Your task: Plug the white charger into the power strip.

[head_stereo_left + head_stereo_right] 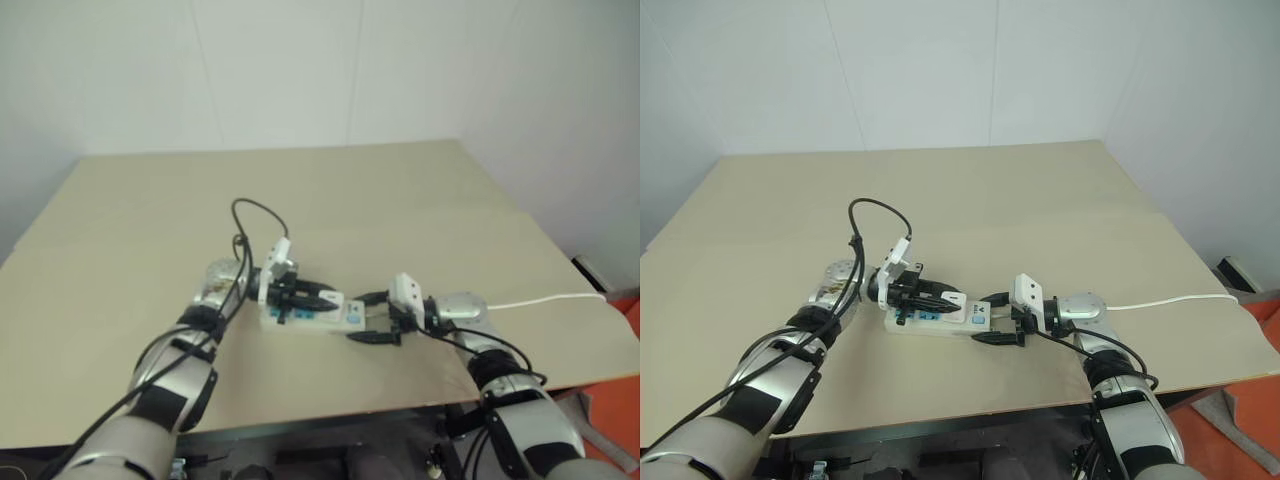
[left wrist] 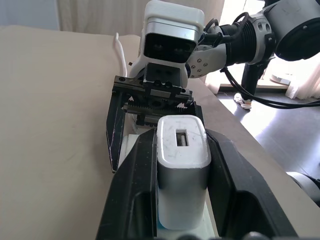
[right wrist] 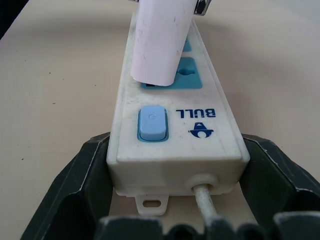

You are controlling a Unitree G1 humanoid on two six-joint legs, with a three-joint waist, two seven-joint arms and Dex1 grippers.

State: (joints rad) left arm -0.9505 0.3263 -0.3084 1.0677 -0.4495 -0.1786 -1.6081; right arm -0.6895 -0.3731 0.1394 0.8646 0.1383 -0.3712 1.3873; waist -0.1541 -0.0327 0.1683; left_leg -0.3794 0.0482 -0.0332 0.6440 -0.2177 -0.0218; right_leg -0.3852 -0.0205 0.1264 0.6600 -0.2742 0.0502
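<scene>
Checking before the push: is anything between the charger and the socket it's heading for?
Nothing visible. The white charger, clamped in the left tool, sits directly over a blue socket of the power strip, whose cord end the right tool straddles.

So the power strip (image 1: 938, 320) lies flat on the tan counter (image 1: 1040, 210), with the left gripper (image 1: 940, 296) over its blue sockets. The right gripper (image 1: 992, 318) brackets the strip's cord end, with a thin white cord (image 1: 1170, 299) running off toward the counter's edge.
</scene>
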